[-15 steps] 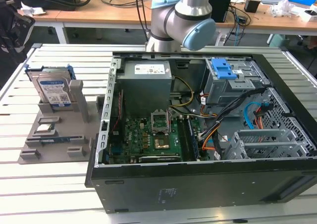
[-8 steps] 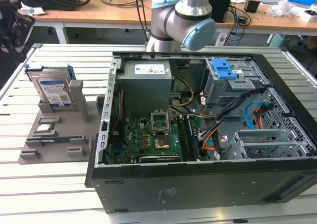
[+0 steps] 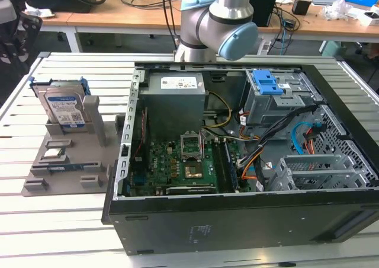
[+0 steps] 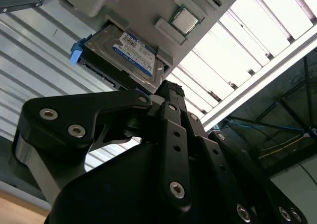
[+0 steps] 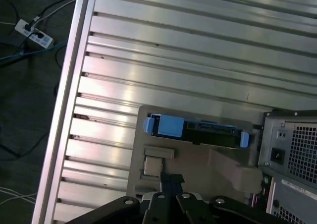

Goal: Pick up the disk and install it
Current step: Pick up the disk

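Both fingers (image 4: 173, 135) of your gripper (image 4: 170, 89) are pressed together tip to tip and grip nothing. In both wrist views they hang above the grey holder (image 5: 198, 159), with air between them and the parts below.

Just past the fingertips, the disk (image 4: 131, 50) stands on edge in a slot of that holder, untouched. Its blue-and-white label faces outward and its blue carrier frame (image 5: 166, 126) wraps its edges. In the first wrist view you see the disk (image 5: 210, 133) edge-on, and low grey blocks (image 5: 153, 162) of the holder lie between it and the fingertips. A small square chip (image 4: 184, 20) sits in another pocket of the holder.

In the exterior view, the disk (image 3: 64, 111) is at the far end of the holder (image 3: 65, 176), with a tall grey post (image 3: 95, 120) right beside it. To the exterior view's right of the holder, just beside it, the open computer case (image 3: 237, 220) lies on its side on the slatted metal worktop (image 3: 53, 238). Inside you have the grey power supply (image 3: 174, 93), the green motherboard (image 3: 177, 161), a blue-latched drive bay (image 3: 269, 84), and loose orange and blue cables (image 3: 302, 134) running across the interior. The arm (image 3: 219, 25) rises behind the case.
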Controlling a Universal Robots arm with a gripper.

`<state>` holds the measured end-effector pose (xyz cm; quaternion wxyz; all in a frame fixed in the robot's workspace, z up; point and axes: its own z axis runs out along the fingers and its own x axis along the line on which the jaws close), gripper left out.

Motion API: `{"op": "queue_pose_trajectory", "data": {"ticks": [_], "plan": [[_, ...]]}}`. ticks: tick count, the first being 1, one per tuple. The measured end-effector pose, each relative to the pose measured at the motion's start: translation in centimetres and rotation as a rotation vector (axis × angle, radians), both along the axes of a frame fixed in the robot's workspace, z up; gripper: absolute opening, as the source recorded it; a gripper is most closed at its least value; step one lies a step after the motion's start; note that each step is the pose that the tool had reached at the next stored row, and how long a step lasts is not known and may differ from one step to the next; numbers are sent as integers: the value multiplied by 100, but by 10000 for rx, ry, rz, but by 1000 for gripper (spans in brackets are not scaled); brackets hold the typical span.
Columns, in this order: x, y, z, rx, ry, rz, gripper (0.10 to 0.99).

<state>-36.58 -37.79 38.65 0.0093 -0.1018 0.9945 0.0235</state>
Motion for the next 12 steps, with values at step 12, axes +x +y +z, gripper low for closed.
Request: {"op": "queue_pose_trajectory", "data": {"ticks": [12], "plan": [[0,0,0,0,0,1899,106]]}}
